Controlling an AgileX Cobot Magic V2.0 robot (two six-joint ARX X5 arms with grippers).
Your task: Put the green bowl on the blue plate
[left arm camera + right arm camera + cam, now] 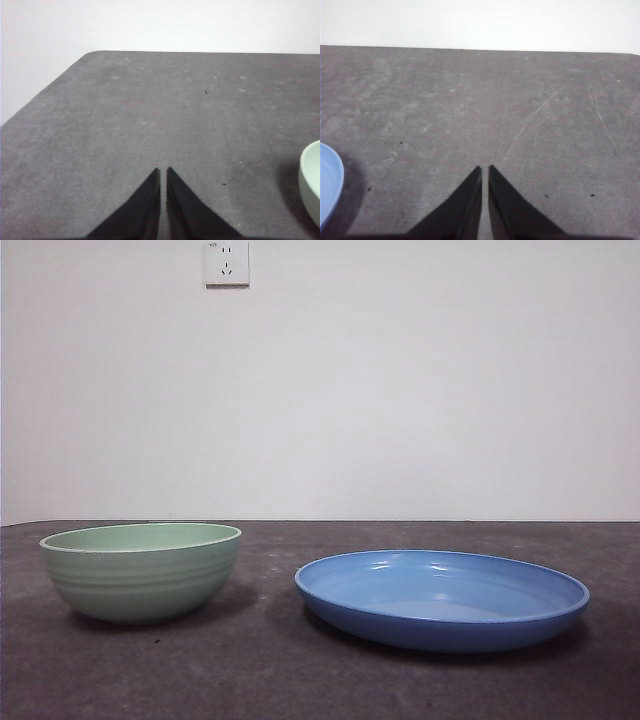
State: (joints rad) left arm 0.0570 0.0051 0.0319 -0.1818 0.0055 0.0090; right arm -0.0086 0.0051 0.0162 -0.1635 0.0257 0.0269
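Front view: green bowl [141, 571] upright on the dark grey table [300, 680], blue plate [442, 598] beside it, apart, with a strip of bare tabletop between; bowl empty, plate empty, bowl not on the plate. White wall socket [226, 262] high on the wall above the bowl, with a tiny mark on its face too small to read. No arm or gripper in this view.

Left wrist view: only a sliver of the green bowl [311, 181] at the frame edge, plus a rounded table corner barely seen from the front. Left gripper [163, 172] poised over bare tabletop near the bowl, jaws pressed almost together, nothing between them.

Right wrist view: only an edge of the blue plate [330, 182], and fine pale scratches [535, 116] across the tabletop. Right gripper [485, 171] over bare tabletop near the plate, jaws likewise drawn together, holding nothing.
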